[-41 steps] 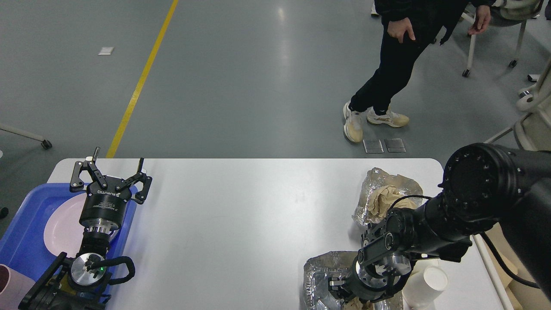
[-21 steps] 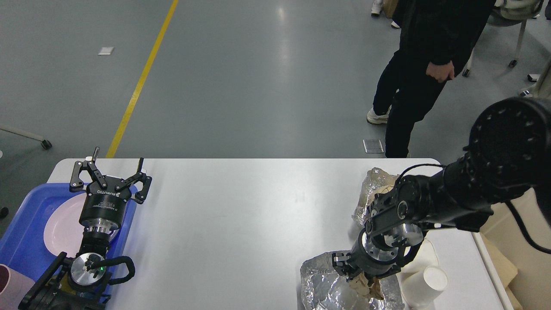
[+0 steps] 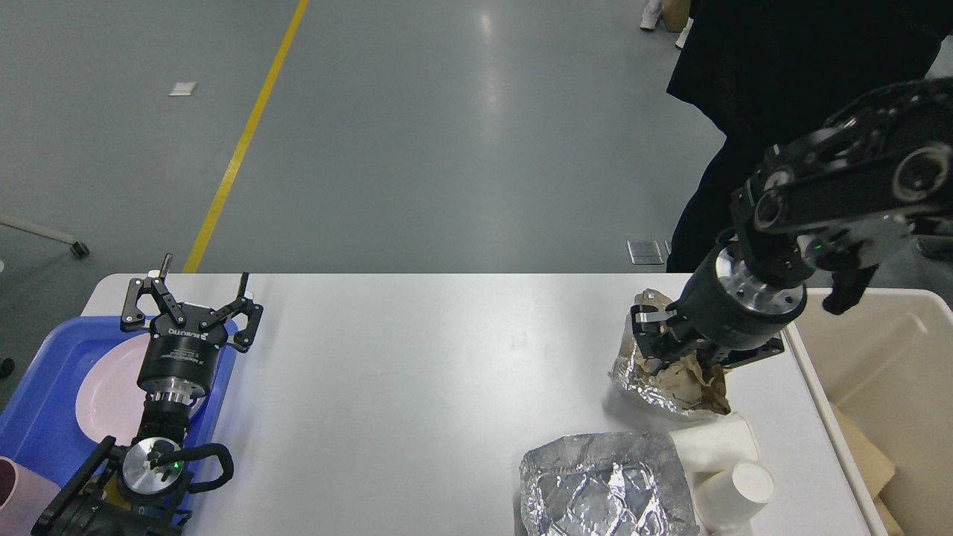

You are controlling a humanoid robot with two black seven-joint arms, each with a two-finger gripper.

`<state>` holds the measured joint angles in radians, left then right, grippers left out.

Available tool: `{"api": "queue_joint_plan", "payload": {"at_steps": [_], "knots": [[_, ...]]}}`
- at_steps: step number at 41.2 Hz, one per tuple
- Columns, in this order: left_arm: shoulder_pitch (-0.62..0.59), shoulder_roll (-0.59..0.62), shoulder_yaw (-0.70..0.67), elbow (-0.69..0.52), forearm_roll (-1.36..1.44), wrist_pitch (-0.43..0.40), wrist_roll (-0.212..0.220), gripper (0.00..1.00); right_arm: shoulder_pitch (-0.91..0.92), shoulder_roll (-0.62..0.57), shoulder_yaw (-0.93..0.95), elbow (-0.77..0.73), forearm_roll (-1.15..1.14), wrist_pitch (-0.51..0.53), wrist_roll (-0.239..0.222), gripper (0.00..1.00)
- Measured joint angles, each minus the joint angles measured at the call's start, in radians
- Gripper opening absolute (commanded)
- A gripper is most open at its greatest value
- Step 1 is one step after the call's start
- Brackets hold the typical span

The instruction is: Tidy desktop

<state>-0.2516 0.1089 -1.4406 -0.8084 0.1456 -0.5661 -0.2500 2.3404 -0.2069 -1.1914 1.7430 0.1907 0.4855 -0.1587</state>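
Right gripper [image 3: 674, 356]: fingers [image 3: 646, 316] point down and toward the camera, closed on a wad of crumpled brown paper [image 3: 689, 378]. The paper hangs out below the fingers. Directly behind and left of it sits a crumpled foil wrapper [image 3: 633, 368] with more brown paper in it; can't tell whether the held wad is clear of that pile or touching it.

Below the right fingers, nearer the camera: a flattened foil sheet [image 3: 599, 487] on the table, and just right of it two white paper cups [image 3: 726, 469] lying on their sides, touching each other. Right of the right fingers, off the table edge: beige bin [image 3: 878, 372], open top, brown paper visible in its lower corner. Behind the right arm stands a person in black [image 3: 752, 74].

Left gripper [image 3: 192, 299]: fingers [image 3: 138, 301] spread wide, holding nothing, pointing away from the camera. It hovers over the far right corner of a blue tray [image 3: 45, 394]. Under and below the left fingers, a pink plate [image 3: 108, 391] lies in the tray. A pink cup [image 3: 18, 495] shows at the bottom left edge.

The table [image 3: 417, 357] is white with rounded corners and spans the gap between both sets of fingers. Its middle stretch is bare; the clutter sits at the right end, the tray overlaps the left end.
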Motion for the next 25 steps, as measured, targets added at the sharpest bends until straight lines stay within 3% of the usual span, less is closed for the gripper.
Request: {"api": "queue_joint_plan", "payload": {"at_steps": [14,25], "knots": [[0.0,0.0,0.0,0.0,0.0,0.0,0.0,0.96,0.043,-0.015,-0.144,-0.012,0.055,0.005,0.015,0.0],[0.0,0.0,0.0,0.0,0.0,0.0,0.0,0.96,-0.044,-0.145,-0.322,-0.201,0.083,-0.01,0.018,0.0]]}}
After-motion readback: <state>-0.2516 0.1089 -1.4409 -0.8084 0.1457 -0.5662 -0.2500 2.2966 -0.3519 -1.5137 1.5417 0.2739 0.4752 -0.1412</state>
